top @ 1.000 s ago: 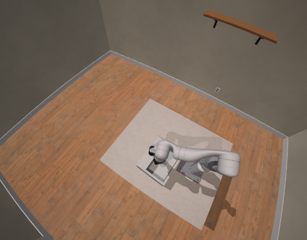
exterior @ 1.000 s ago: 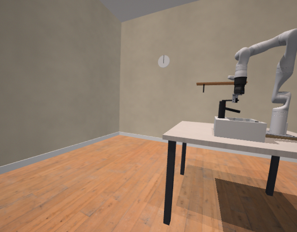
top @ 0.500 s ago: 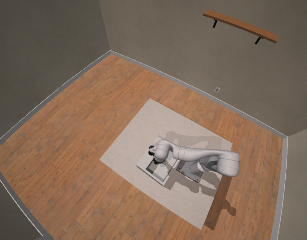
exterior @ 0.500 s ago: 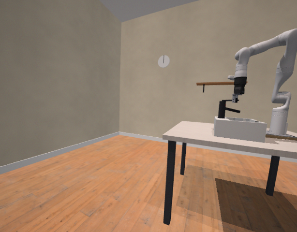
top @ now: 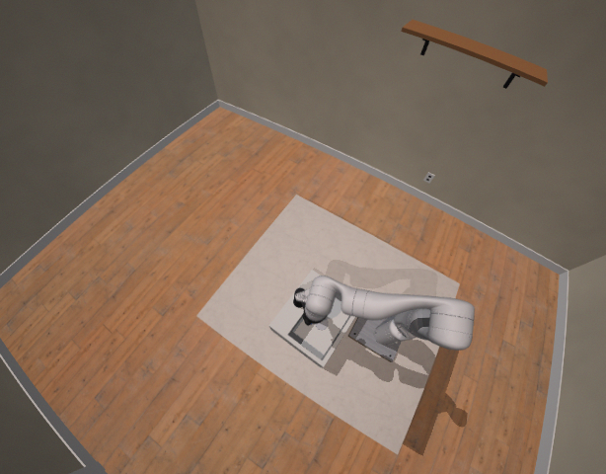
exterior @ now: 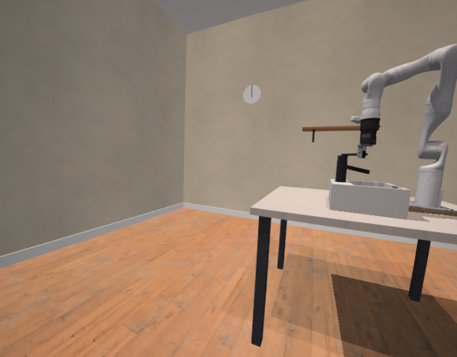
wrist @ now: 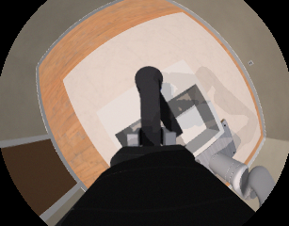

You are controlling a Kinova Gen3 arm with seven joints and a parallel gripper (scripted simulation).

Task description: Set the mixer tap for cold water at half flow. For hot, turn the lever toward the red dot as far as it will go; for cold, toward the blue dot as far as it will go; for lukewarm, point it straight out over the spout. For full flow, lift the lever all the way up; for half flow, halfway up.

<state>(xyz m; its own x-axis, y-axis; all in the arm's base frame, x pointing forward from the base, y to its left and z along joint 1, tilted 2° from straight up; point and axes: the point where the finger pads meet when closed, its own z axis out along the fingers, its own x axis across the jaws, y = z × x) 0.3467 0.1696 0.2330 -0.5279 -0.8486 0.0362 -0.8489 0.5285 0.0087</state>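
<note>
Pincer (exterior: 362, 154) at right of centre in the exterior view points straight down from the white arm (exterior: 409, 67) and is clamped partway shut on the free end of the lever (exterior: 350, 155), which runs roughly level from the top of the mixer tap (exterior: 340, 169) toward the right of the frame. That tap is matt black: an upright post at the left end of the white sink block (exterior: 369, 198), with a spout (exterior: 358, 169) jutting right and slightly downward below the lever. Seen by the wrist camera, the lever (wrist: 150, 104) is a dark bar with a rounded end at mid-frame, rising from between the pincer's fingers. No writing, brand or label can be read anywhere, and the red and blue dots cannot be made out. Sink block and arm both stand on the pale worktop (exterior: 294, 205).
</note>
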